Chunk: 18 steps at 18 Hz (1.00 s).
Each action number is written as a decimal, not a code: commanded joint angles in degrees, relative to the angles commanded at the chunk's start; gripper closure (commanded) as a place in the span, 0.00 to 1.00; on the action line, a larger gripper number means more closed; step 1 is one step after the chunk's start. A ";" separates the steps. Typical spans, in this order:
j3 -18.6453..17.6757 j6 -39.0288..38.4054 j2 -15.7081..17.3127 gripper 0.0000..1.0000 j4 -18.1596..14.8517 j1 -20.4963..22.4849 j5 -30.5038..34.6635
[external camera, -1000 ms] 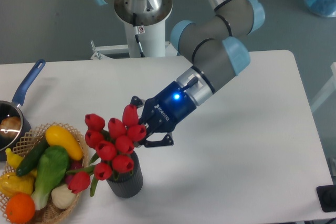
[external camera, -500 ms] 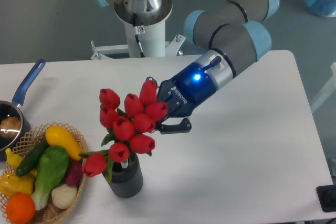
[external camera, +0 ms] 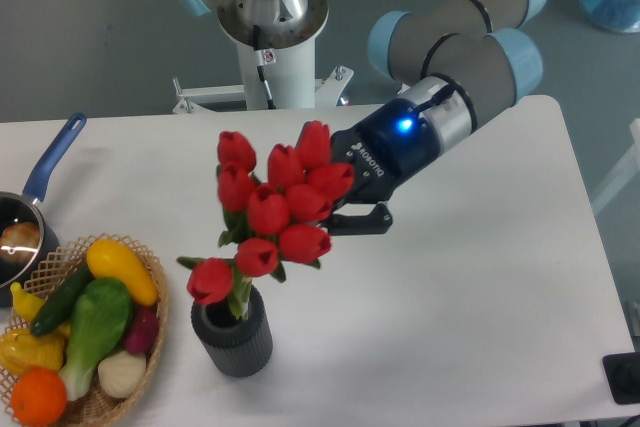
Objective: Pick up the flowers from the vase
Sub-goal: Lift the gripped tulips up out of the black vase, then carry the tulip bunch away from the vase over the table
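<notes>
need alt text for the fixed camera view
A robot gripper holds a bunch of red flowers above a dark vase on a white table, stems at the vase's mouth. A basket of vegetables and a pan sit at left.

Tool [external camera: 335, 197] clamped on flowers [external camera: 275, 212], stems barely inside vase [external camera: 232, 332].

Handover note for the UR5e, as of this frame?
End effector: shut on the flowers, gripping the bunch among the buds.
Flowers: raised above the vase; the lowest stems look to be at or just inside the vase mouth.
Vase: upright on the table, next to the basket of vegetables.
Done: grasp made, lift mostly complete.
Left: raise until the stems are clearly free of the vase.
</notes>
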 joint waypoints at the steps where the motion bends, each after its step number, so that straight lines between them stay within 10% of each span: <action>1: 0.09 0.00 0.00 1.00 0.00 0.61 0.44; 13: -1.49 16.69 3.51 1.00 -0.35 6.86 39.26; 18: -2.72 17.67 3.25 1.00 -0.44 9.23 45.43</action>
